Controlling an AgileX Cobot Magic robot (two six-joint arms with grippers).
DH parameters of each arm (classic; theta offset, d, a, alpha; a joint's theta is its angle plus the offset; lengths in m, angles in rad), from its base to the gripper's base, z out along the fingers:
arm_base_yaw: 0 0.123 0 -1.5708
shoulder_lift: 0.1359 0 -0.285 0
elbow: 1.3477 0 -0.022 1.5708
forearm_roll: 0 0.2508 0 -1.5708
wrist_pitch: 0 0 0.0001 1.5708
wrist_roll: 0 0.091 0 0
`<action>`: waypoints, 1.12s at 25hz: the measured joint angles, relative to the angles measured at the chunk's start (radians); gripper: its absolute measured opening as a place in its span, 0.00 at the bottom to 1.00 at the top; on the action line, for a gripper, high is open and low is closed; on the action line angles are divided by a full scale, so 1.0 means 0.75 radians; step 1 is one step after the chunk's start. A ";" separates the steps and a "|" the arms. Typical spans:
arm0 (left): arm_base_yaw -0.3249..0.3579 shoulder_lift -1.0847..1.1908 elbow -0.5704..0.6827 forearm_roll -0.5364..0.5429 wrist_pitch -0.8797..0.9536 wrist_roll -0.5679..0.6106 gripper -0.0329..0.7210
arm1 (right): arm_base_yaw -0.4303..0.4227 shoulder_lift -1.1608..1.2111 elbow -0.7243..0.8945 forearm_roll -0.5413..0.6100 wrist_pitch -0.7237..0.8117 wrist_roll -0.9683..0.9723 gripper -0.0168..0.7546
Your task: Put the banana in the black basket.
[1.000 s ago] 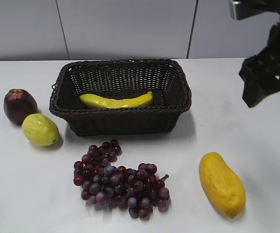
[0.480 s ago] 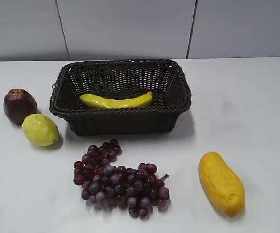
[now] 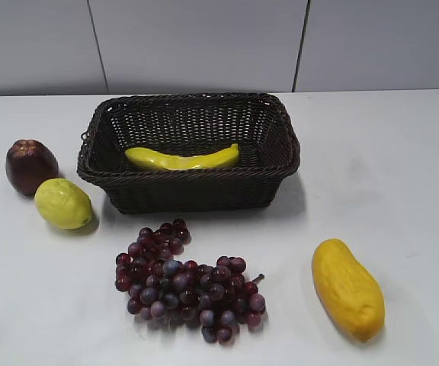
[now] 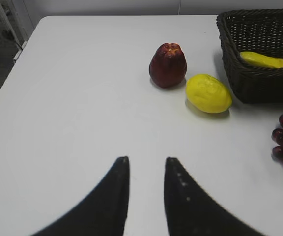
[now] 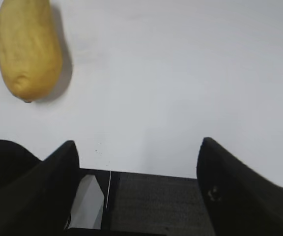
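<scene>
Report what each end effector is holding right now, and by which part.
Nothing is held. The left end effector and the right end effector are both open and empty; the banana lies in the black basket.

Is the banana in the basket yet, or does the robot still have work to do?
It looks done. The banana lies on the floor of the black basket, with no gripper touching it. Nothing is in hand: the left gripper is empty with a narrow gap over bare table, and the right gripper is wide open and empty near the table edge. Nothing seems left for the banana.
</scene>
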 joint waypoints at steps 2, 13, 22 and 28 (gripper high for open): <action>0.000 0.000 0.000 0.000 0.000 0.000 0.36 | -0.055 -0.104 0.000 -0.003 0.030 -0.013 0.79; 0.000 0.000 0.000 0.000 0.000 0.000 0.36 | -0.188 -0.624 0.008 -0.005 0.072 -0.020 0.79; 0.000 0.000 0.000 0.000 0.000 0.000 0.36 | -0.259 -0.879 0.055 -0.002 0.157 -0.043 0.79; 0.000 0.000 0.000 0.000 0.000 0.000 0.36 | -0.263 -0.940 0.139 0.056 0.191 -0.051 0.79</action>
